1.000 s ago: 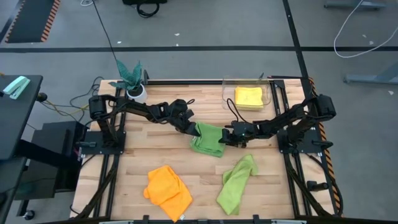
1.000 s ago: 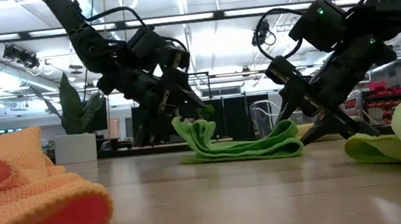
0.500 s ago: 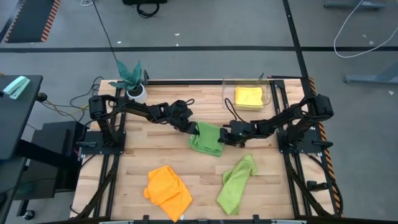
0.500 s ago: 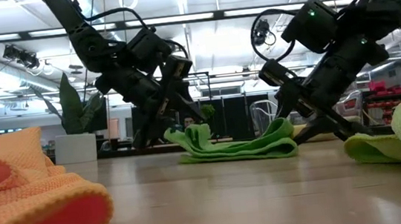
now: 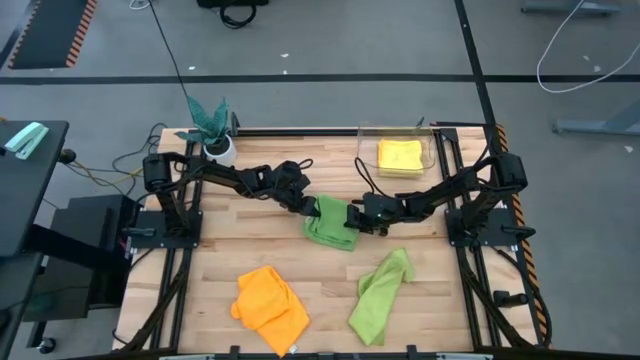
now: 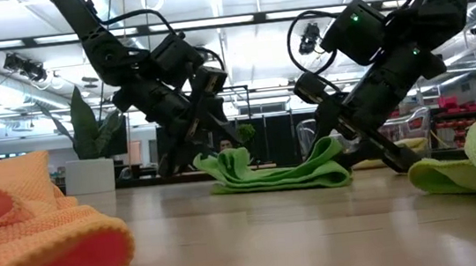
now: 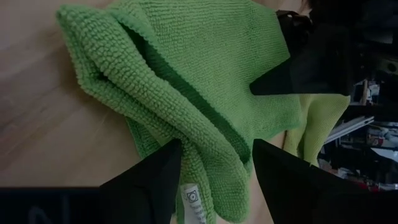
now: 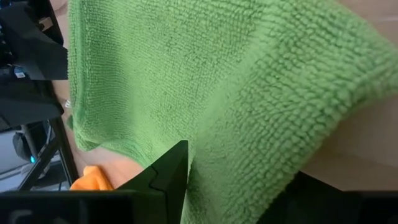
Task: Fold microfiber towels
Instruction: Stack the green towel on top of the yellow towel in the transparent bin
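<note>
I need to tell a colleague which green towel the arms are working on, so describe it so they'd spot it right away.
On the wooden table, look at the middle, where both arms meet. The folded green towel lies there between the left claw and right claw. The other green towel lies crumpled nearer the front edge, untouched.

High view: overhead, straight down, far enough to take in the whole table (image 5: 210,260), both arms and the floor around. Low view: at tabletop level, looking across the boards into the room. Left wrist view and right wrist view: very close, each filled by the same folded green towel (image 7: 186,81) (image 8: 205,81). That towel also sits mid-table in high (image 5: 330,222) and low (image 6: 278,175) views
</note>
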Available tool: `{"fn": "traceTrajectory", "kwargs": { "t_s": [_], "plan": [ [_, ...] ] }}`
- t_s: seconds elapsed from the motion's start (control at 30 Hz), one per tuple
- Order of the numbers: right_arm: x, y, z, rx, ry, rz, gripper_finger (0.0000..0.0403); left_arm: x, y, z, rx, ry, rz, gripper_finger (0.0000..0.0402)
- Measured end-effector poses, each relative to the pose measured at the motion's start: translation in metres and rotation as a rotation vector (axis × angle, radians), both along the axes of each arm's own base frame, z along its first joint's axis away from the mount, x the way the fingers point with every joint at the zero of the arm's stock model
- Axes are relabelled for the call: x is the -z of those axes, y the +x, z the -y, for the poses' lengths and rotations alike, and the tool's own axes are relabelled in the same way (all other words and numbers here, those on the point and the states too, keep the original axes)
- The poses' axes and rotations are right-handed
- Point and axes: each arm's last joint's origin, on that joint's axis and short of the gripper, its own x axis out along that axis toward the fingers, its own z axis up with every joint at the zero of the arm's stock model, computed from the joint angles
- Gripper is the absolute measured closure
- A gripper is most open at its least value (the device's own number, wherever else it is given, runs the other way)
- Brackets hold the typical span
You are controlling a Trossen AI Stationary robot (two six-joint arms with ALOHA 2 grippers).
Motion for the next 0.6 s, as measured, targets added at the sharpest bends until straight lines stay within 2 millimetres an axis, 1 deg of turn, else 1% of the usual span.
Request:
{"fn": "traceTrajectory", "kwargs": {
  "t_s": [0.1,0.17,0.47,0.53,0.6],
  "plan": [
    [0.0006,-0.0008,-0.0027,-0.008,-0.003,-0.013,0.0263,0.0007,-0.0007,0.0001,0.002,0.001,-0.008,0.0195],
    [0.0009,-0.0011,-0.0037,-0.006,-0.008,-0.016,0.0277,0.0007,-0.0006,0.0002,0.005,0.004,-0.007,0.0194],
    [0.0024,-0.003,-0.0035,-0.006,-0.029,-0.039,0.0386,0.0011,-0.001,0.0001,0.028,0.033,-0.003,0.0203],
    [0.0025,-0.0031,-0.0049,-0.007,-0.051,-0.04,0.0393,0.0012,-0.0012,-0.0003,0.027,0.033,-0.003,0.0205],
    [0.0019,-0.0033,-0.0064,-0.018,-0.084,-0.043,0.0389,0.0011,-0.0014,-0.0014,0.025,0.033,-0.003,0.0207]
  ]
}}
